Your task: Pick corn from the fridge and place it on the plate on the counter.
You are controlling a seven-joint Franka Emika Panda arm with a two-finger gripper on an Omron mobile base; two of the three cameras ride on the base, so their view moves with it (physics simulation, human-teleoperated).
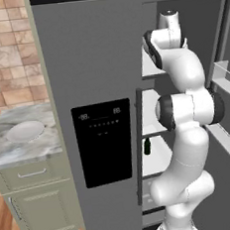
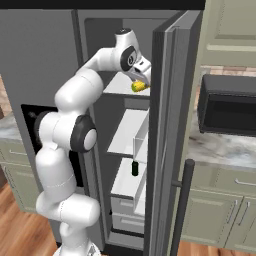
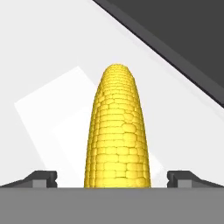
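The corn [image 3: 117, 131], a yellow cob, lies on a white upper shelf [image 2: 120, 86] of the grey fridge [image 1: 94, 64]. My gripper [image 3: 113, 177] is open, one fingertip on each side of the cob with a gap left to both. From the right base camera the corn [image 2: 140, 86] pokes out just under the gripper [image 2: 142, 79]. Left of the fridge, the white plate [image 1: 25, 130] rests on the marble counter [image 1: 26, 153] with nothing on it.
The fridge's right door [image 2: 167, 125] stands open close beside my hand. A dark green bottle [image 2: 134, 168] stands on a lower shelf. To the right, a black microwave [image 2: 227, 105] sits on another counter. The black dispenser panel [image 1: 104, 143] is on the shut left door.
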